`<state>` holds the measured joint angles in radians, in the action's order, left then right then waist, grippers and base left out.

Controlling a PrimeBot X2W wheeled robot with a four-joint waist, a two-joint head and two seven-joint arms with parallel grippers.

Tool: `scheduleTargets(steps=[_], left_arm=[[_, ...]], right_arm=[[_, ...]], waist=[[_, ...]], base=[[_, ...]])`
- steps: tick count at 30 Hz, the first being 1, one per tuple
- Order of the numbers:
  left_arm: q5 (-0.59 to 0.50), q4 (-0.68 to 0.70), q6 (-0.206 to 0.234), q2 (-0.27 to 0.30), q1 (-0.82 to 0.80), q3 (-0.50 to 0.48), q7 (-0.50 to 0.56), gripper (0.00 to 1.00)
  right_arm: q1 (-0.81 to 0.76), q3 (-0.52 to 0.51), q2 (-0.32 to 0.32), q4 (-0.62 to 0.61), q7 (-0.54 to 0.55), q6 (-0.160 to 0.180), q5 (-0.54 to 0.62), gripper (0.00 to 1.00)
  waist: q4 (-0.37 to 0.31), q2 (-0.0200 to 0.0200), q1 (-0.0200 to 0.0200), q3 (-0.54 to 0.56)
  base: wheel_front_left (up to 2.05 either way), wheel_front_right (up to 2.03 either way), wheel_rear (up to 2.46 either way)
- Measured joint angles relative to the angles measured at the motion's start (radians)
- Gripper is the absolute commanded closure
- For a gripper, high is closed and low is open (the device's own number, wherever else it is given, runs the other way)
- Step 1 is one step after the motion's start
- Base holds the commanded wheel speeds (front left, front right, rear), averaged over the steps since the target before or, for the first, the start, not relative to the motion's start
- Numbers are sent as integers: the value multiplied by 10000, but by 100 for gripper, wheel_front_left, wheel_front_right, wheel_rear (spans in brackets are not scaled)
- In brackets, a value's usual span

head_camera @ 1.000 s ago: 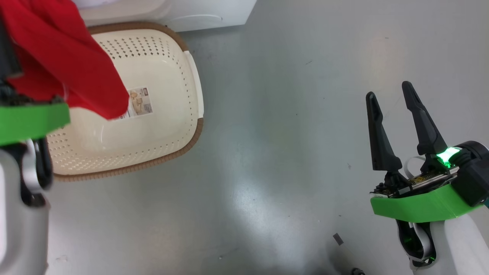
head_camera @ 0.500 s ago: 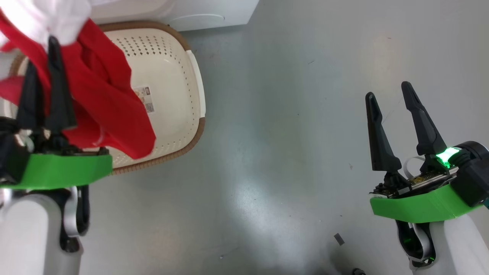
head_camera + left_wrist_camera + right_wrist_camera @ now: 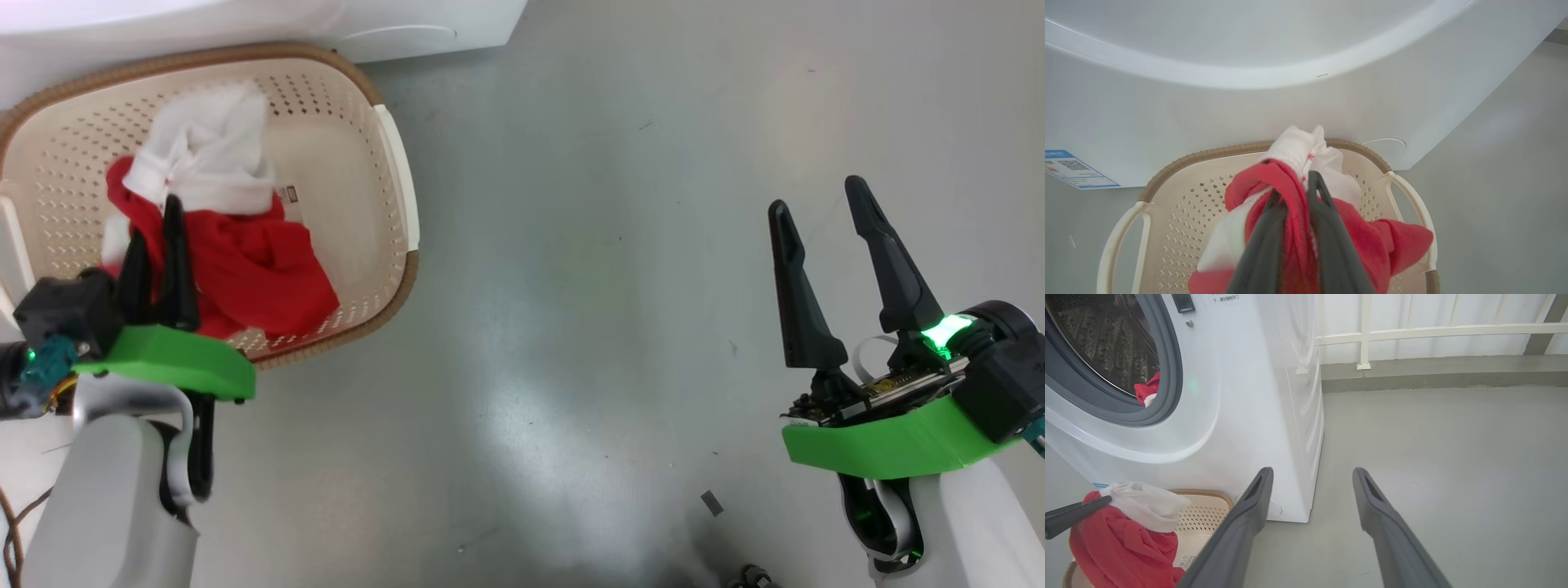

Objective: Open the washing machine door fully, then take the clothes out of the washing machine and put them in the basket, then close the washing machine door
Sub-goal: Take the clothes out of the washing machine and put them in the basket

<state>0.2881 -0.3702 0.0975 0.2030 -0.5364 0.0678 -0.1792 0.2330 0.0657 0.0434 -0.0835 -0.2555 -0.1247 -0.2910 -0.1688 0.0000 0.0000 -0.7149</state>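
Since my left gripper (image 3: pixel 153 220) is pinched narrow on a fold of the red-and-white clothes (image 3: pixel 245 273), and the bundle still hangs from the fingers on its way down into the basket (image 3: pixel 406 278), I judge the step in hand is the lowering, with the release to follow. I'd part the fingers fully, then lift straight up and slowly, so no loose tail clings to a finger and trails over the rim. My right gripper (image 3: pixel 815 193) hangs wide and holds nothing, well to the right over bare floor (image 3: pixel 571 327).

The washing machine (image 3: pixel 1241 396) is a glossy white box with a rounded front, just beyond the basket's far side. Its drum (image 3: pixel 1098 339) is perforated steel inside a grey rubber ring (image 3: pixel 1169 375). Another red piece (image 3: pixel 1147 390) lies at the drum's lip, so I reckon more fetching is due. The floor is smooth grey, faintly shiny. The basket is cream plastic with rounded corners, diamond-holed walls and a brown woven-look rim. The clothes are soft and crumpled, with a white bunch on top. Smallest is a blue label (image 3: pixel 1073 169) low on the machine's front.
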Motion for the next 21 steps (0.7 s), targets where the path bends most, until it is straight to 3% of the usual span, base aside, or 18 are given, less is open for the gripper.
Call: scheduleTargets(steps=[6, 21], left_arm=[[341, -2173, -439, -92, -999, 67, -59, 100], [575, -6890, -982, -267, -3205, 330, 431, 100]], right_arm=[[29, 100, 0, 8, 0, 2, -29, 0], [200, 150, 0, 56, 0, 2, -123, 0]], waist=[[-87, 0, 0, -53], [-313, 0, 0, -205]], base=[[0, 0, 0], [0, 0, 0]])
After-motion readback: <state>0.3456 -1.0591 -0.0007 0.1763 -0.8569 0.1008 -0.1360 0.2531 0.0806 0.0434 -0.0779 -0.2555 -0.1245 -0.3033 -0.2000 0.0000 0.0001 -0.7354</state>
